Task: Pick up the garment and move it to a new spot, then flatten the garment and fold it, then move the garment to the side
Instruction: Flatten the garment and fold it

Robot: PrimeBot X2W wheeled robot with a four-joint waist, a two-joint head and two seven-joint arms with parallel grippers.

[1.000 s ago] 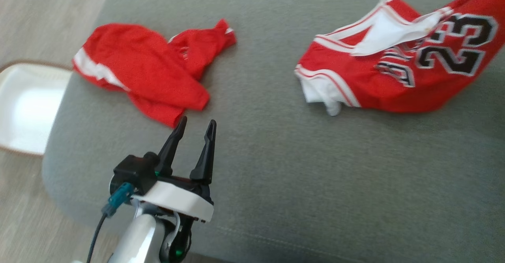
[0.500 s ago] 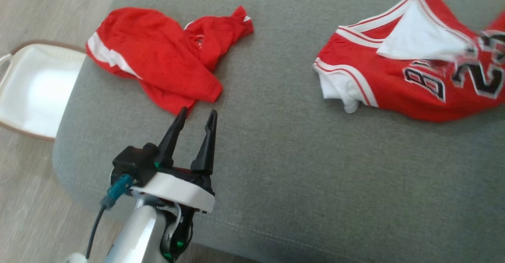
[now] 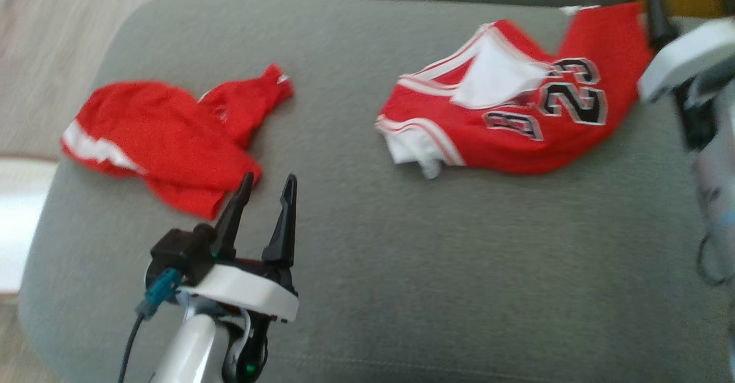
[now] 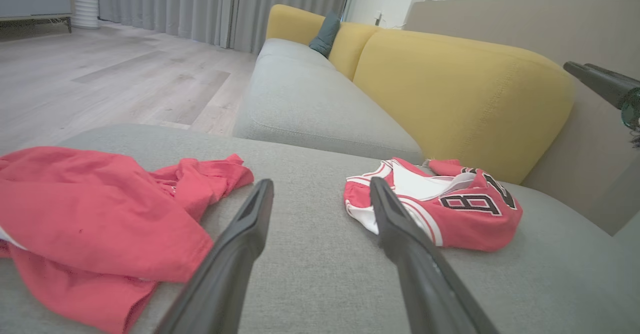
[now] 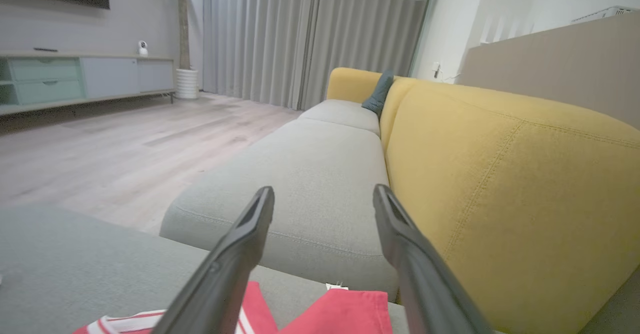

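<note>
Right now the left gripper (image 3: 269, 177) hovers over the grey sofa cushion (image 3: 402, 256), fingers apart and empty. Crumpled red shorts (image 3: 161, 142) lie just at its ten o'clock. The red jersey (image 3: 517, 153) lies well off at two o'clock, below the right gripper (image 5: 324, 191), likewise spread.

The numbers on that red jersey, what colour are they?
The numbers are black with a white edge; the head view shows them best.

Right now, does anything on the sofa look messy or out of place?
Yes. The number 23 jersey lies rumpled on the grey seat cushion, a white flap folded over the front. The red shorts to its left are bunched in a heap.
</note>
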